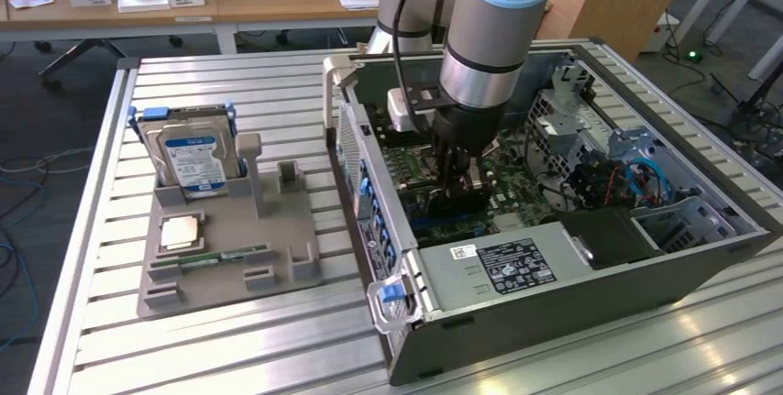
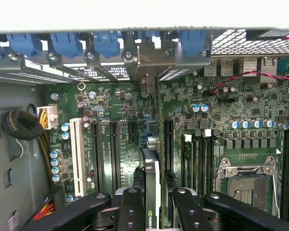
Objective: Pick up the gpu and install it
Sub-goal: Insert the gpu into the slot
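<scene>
Exterior view: one arm reaches down into one open computer case (image 1: 575, 276) lying on a slatted metal tabletop (image 1: 220, 349); gripper (image 1: 456, 195) low over the motherboard (image 1: 514, 189), dark gpu (image 1: 450, 201) between the fingers, its attitude hard to read here; on the exterior view's left one grey parts holder (image 1: 220, 257) carries one upright hard drive (image 1: 190, 159), one memory stick (image 1: 226, 256) lying flat and one square chip (image 1: 181, 230); behind, wooden desks with clutter, grey floor. Wrist view: two black fingers (image 2: 130, 211) partly closed on the gpu (image 2: 153, 185), which stands on edge, long axis running along the expansion slots (image 2: 113, 149) toward the case's rear brackets (image 2: 106, 45), thin top edge facing the camera; card sits over the green motherboard (image 2: 241, 110) between slots; one empty CPU socket (image 2: 245, 183); one white slot (image 2: 77, 156); blue bracket clips (image 2: 62, 43) in a row.
</scene>
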### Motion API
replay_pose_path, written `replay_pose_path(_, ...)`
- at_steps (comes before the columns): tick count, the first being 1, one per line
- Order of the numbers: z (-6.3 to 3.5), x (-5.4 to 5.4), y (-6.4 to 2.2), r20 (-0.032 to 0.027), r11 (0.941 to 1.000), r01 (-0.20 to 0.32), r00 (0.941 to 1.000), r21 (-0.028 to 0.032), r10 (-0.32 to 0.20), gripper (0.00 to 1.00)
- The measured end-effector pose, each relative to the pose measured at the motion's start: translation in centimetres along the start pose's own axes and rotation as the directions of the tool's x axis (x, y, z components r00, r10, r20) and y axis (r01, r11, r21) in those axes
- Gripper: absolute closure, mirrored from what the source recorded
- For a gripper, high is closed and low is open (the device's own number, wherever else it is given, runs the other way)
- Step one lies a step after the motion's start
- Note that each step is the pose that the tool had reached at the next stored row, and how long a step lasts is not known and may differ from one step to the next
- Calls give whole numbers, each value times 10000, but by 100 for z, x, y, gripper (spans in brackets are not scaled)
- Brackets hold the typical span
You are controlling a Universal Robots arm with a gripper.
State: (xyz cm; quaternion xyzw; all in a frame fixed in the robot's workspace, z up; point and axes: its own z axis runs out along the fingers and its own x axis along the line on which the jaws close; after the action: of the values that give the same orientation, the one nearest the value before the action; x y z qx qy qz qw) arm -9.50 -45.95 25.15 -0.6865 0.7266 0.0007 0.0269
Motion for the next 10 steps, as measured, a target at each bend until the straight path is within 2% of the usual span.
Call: replay_pose_path(10,0,0,0,0,10000,0,10000,0,0,73)
